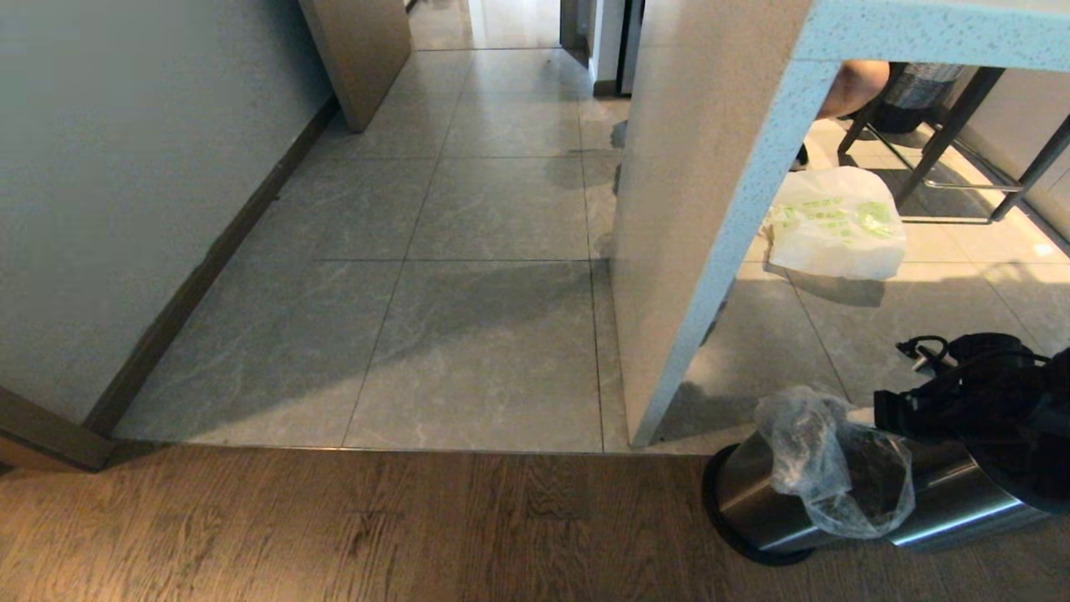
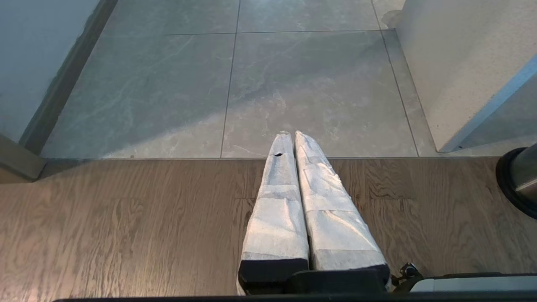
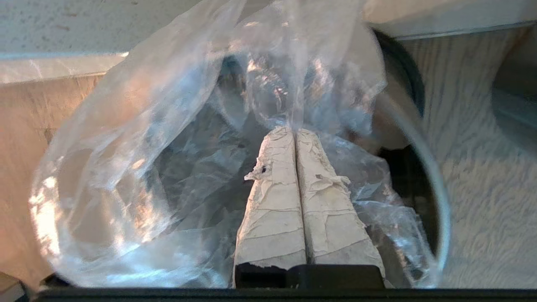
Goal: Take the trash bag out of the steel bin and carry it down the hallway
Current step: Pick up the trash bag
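The steel bin (image 1: 752,502) stands on the wood floor at the lower right. The clear, crinkly trash bag (image 1: 827,460) bulges up out of its mouth. My right arm (image 1: 986,401) reaches over the bin from the right. In the right wrist view my right gripper (image 3: 295,131) is inside the bag (image 3: 138,167). Its taped fingers are pressed together, with a pinch of film rising from the tips. The bin rim (image 3: 436,201) curves beside it. My left gripper (image 2: 292,134) hangs shut and empty over the floor. The tiled hallway (image 1: 501,209) runs ahead.
A white counter panel (image 1: 694,209) stands just beyond the bin. Behind it lie a white shopping bag with green print (image 1: 836,221), stool legs (image 1: 945,142) and a person's leg (image 1: 853,84). A wall with a dark baseboard (image 1: 209,259) borders the hallway's left.
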Tool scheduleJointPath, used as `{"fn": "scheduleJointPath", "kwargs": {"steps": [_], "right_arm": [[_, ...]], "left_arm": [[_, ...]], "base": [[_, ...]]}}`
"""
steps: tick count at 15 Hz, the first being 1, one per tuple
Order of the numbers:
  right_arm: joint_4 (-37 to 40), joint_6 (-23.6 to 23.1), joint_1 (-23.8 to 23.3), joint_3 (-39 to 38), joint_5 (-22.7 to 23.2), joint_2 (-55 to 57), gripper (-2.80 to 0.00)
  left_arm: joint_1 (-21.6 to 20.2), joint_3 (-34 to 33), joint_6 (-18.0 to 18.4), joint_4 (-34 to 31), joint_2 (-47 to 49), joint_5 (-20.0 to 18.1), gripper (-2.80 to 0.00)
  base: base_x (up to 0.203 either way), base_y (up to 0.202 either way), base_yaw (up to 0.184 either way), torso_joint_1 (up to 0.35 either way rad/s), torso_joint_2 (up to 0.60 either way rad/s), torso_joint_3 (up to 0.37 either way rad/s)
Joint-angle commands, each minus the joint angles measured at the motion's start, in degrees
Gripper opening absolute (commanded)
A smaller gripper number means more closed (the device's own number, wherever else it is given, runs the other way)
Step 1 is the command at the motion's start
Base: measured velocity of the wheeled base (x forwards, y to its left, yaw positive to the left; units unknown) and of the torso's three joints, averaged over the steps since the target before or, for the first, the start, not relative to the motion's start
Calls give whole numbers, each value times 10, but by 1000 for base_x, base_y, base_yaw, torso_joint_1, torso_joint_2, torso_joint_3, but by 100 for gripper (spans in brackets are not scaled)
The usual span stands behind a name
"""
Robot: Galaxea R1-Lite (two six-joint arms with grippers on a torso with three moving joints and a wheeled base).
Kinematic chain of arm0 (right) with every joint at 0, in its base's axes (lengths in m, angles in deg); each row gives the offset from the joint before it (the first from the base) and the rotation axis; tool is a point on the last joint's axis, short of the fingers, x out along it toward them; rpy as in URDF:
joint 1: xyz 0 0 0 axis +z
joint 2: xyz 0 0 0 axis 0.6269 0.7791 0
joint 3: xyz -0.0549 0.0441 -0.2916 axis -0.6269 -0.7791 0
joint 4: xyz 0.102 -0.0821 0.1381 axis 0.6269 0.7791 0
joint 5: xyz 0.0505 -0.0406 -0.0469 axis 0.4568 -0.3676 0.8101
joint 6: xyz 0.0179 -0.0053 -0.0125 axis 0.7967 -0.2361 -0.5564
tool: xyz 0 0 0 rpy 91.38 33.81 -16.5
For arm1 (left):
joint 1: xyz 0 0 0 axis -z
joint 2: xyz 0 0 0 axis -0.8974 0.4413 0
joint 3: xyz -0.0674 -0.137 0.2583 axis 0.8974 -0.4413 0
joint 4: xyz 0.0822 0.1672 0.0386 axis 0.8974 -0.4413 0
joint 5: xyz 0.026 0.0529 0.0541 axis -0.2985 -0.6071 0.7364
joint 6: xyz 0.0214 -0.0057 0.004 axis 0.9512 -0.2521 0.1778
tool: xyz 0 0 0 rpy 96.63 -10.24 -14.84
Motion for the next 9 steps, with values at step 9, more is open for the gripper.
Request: {"fn": "scheduleJointPath", "kwargs": {"steps": [9], "right_arm": [[9, 28, 60, -27, 2, -40, -280]], "left_arm": [[0, -1, 0, 0, 1, 0, -280]], "base": [[0, 0, 0, 0, 0, 0]]}}
